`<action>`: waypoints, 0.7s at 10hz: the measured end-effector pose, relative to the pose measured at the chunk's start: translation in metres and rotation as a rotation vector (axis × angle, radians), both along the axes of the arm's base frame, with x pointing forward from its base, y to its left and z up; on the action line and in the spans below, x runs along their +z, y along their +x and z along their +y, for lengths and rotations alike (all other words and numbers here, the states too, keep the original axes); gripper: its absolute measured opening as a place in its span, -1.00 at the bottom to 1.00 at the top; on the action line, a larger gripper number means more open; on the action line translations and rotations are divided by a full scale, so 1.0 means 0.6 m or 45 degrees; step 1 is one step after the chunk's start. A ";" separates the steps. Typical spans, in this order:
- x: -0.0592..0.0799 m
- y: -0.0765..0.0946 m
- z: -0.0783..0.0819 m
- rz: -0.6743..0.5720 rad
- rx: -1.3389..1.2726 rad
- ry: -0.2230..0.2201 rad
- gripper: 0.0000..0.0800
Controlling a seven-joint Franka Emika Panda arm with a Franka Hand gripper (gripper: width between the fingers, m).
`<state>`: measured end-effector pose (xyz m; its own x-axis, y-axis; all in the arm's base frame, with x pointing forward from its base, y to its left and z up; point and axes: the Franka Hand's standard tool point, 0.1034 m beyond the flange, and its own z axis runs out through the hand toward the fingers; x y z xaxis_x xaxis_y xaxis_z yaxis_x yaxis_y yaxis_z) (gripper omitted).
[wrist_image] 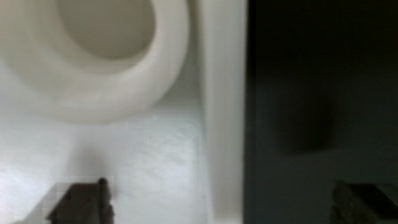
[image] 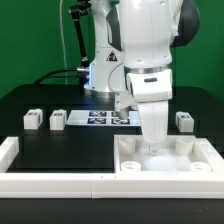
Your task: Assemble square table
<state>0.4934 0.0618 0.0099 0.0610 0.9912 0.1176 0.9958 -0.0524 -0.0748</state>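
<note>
The white square tabletop (image: 190, 158) lies at the front on the exterior view's right, raised rim and corner sockets up. My gripper (image: 152, 147) points straight down onto it near its back edge. In the wrist view the gripper (wrist_image: 222, 203) is open: one dark fingertip (wrist_image: 80, 200) hangs over the white tabletop (wrist_image: 125, 130) below a round socket (wrist_image: 107, 40). The other fingertip is over the black table beyond the rim (wrist_image: 221, 100). Nothing is held. Three small white tagged legs stand on the table, two at the left (image: 32, 118) (image: 58, 119) and one at the right (image: 183, 121).
The marker board (image: 95, 118) lies flat at the back middle, in front of the arm's base. A long white border rail (image: 60, 184) runs along the front and turns up the left side (image: 8, 150). The table surface (image: 70, 150) is black.
</note>
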 end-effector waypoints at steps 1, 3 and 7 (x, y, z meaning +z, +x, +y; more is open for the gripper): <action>0.000 0.000 0.000 0.000 0.000 0.000 0.60; 0.000 0.000 0.000 0.000 0.000 0.000 0.62; 0.003 -0.001 0.001 0.007 -0.061 -0.005 0.62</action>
